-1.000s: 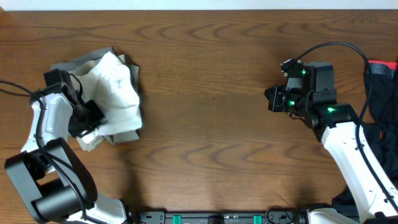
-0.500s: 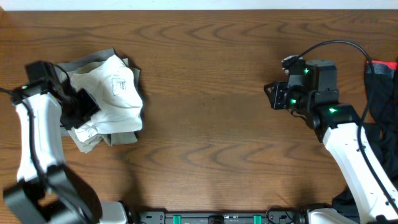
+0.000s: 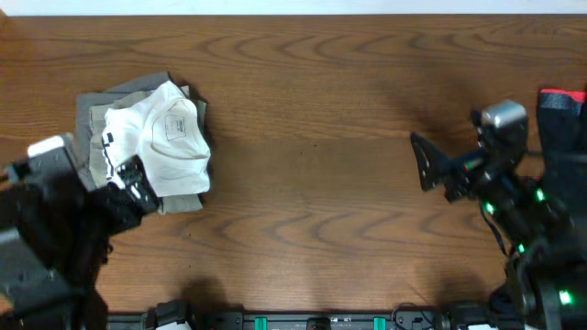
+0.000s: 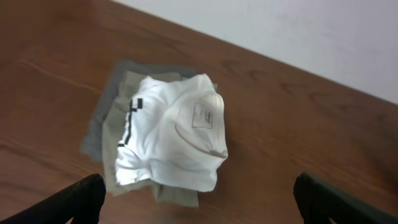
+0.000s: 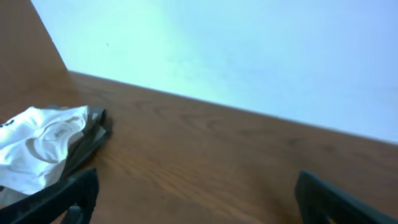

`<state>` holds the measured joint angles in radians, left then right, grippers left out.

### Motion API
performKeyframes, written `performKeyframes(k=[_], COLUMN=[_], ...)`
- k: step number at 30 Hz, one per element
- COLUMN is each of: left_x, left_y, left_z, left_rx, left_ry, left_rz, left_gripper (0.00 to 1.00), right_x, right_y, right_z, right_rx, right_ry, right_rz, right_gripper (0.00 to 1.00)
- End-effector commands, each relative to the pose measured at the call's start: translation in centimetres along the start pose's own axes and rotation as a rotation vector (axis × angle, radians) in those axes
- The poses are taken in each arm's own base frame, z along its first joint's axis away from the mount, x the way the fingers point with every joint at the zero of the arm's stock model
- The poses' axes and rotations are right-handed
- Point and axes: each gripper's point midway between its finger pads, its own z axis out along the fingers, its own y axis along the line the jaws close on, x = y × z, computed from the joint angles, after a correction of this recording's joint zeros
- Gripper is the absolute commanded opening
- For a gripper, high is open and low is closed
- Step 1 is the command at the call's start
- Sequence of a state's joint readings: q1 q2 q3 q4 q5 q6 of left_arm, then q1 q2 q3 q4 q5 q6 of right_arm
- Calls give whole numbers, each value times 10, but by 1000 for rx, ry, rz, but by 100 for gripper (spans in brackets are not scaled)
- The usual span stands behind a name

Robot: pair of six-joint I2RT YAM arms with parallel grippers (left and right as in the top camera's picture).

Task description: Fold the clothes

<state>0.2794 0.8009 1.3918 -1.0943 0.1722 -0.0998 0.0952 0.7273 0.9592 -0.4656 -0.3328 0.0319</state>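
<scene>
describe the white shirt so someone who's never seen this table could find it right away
On the wooden table, look to the left side, where a small stack of clothes lies. The white T-shirt is the bundle on top, lying on grey and khaki garments. It is the only bright white piece, with a small square label showing.

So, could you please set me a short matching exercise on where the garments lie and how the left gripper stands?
Things:
1. white T-shirt
2. grey piece
3. black garment
4. left gripper

Descriptions:
a. at the right edge of the table
b. lowest layer showing, on the left
c. top layer, on the left
d. open, nothing between its fingers

Pairs: 1-c, 2-b, 3-a, 4-d
</scene>
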Motion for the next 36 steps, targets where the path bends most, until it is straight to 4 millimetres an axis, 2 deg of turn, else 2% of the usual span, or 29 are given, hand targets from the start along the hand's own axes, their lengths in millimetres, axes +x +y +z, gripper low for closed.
performKeyframes(k=[1, 4, 6, 10, 14, 20, 23, 27, 31, 36], left_x=[18, 22, 16, 17, 17, 17, 17, 17, 17, 17], left_y=[9, 9, 5, 5, 5, 5, 5, 5, 5, 5], left_z=[6, 10, 14, 18, 19, 19, 19, 19, 19, 19], left_rx=[-36, -32, -10, -13, -13, -13, -13, -13, -13, -13], left_ry=[40, 53, 37, 53, 55, 55, 55, 55, 55, 55], left_rz=[12, 6, -23, -25, -25, -25, -25, -25, -25, -25], left_gripper=[98, 98, 98, 98, 98, 98, 98, 98, 98, 98], right_x=[-2, 2, 7, 23, 29, 29, 34, 26, 23, 54], right_y=[-3, -2, -2, -2, 1, 27, 16, 3, -27, -61], right_z=[-15, -21, -21, -22, -22, -23, -23, -22, -26, -39], right_rx=[42, 48, 48, 48, 32, -114, -49, 19, 200, 404], right_ry=[-16, -7, 16, 80, 102, 109, 125, 92, 60, 11], right_rz=[-29, -26, -18, 4, 14, 137, 113, 98, 83, 70], right_gripper=[99, 99, 99, 99, 99, 99, 99, 99, 99, 99])
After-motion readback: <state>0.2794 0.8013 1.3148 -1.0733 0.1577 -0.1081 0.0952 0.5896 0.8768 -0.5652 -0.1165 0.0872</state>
